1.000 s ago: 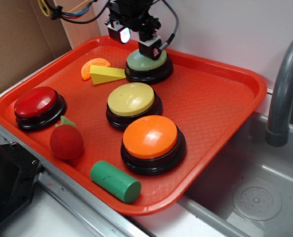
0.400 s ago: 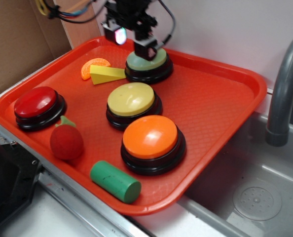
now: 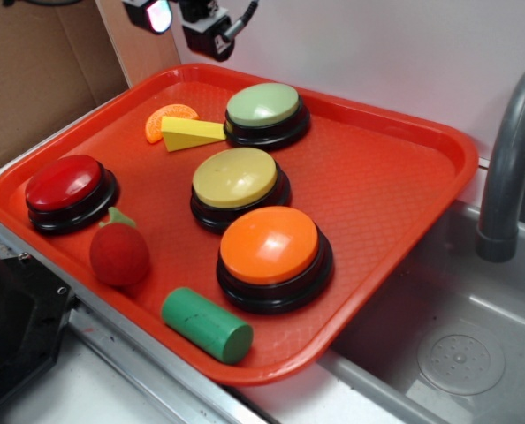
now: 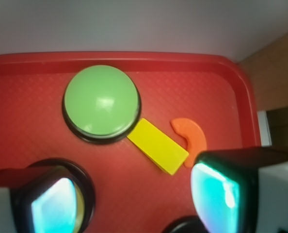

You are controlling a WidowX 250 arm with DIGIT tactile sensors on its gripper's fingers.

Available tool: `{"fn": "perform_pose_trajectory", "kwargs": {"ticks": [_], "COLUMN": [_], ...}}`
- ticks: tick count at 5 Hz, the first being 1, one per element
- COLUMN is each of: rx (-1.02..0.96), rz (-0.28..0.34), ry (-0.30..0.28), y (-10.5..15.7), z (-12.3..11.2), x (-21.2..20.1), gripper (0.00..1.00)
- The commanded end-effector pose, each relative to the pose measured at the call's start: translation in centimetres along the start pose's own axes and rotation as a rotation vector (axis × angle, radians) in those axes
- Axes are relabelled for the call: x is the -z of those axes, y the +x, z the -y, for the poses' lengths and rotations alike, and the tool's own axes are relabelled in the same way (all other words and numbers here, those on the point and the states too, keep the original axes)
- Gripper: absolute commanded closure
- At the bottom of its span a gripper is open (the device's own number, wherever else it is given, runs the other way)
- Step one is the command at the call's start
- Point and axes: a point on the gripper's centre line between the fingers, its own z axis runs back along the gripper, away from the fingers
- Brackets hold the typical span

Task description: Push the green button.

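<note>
The green button (image 3: pixel 262 104) has a pale green dome on a black base and stands at the far side of the red tray (image 3: pixel 395 177). In the wrist view the green button (image 4: pixel 101 102) lies ahead of the fingers, fully uncovered. My gripper (image 3: pixel 181 22) hangs well above the tray, up and to the left of the button, touching nothing. From the wrist camera the gripper (image 4: pixel 134 199) stands open, with nothing held between its glowing fingertips (image 4: pixel 216 194).
On the tray are a yellow button (image 3: pixel 236 177), an orange button (image 3: pixel 270 245), a red button (image 3: pixel 64 181), a dark green cylinder (image 3: pixel 207 324), a toy strawberry (image 3: pixel 118 253), a yellow wedge (image 3: pixel 192 132) and an orange slice (image 3: pixel 170 117). A sink (image 3: pixel 457 353) and grey faucet (image 3: pixel 510 168) are at right.
The gripper was down on the green button's top; it has since lifted off and moved up and to the left, leaving the button uncovered.
</note>
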Motion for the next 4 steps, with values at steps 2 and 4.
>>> {"fn": "perform_pose_trajectory", "kwargs": {"ticks": [2,4], "rx": [-0.037,-0.047], "rz": [0.081,0.080], "ry": [-0.019,-0.113], "y": [1.0,0.9], "z": [-1.2,-2.8], "x": [-2.0,-3.2], "gripper": [0.00,0.00]}}
